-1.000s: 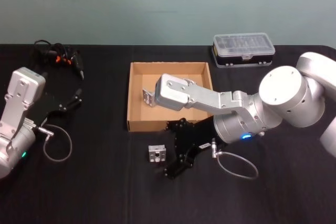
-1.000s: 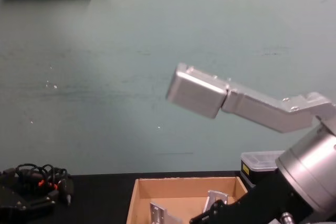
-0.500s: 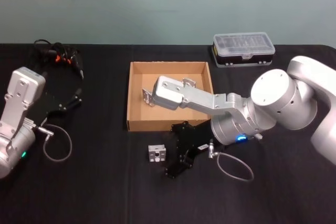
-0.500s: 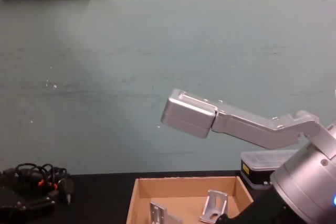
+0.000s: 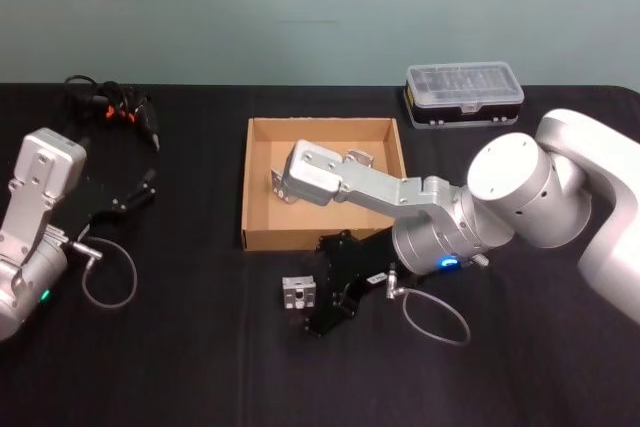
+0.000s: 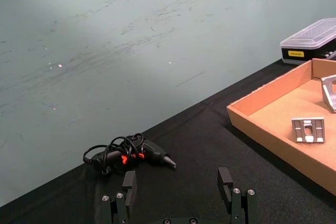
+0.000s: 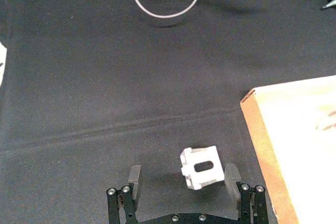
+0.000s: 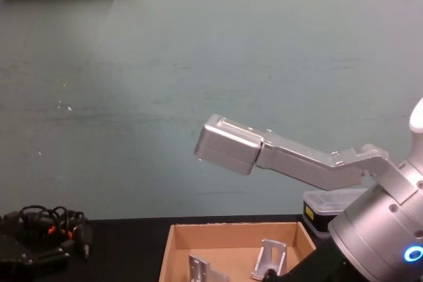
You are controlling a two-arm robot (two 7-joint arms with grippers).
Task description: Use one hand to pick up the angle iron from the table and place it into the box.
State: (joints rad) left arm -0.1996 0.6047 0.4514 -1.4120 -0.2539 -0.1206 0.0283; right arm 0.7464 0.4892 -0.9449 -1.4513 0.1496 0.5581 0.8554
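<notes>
Right gripper (image 7: 182, 178): jaws spread wide and set at the lower centre of the head view so that the angle iron (image 7: 200, 167) is straddled, nearer one finger than the other, contact not discernible, a stance judged ready for a closing pinch. Angle iron: rested on the table (image 5: 200, 367) just beside the front wall of the box (image 5: 280, 238), where two like brackets (image 8: 269, 259) are held, so only a short carry is judged needed. Left gripper (image 6: 177, 184): spread, empty, parked at the left edge of the head view, one hand alone being called for.

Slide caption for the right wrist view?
Open right gripper frames the angle iron on the table, beside the box.
</notes>
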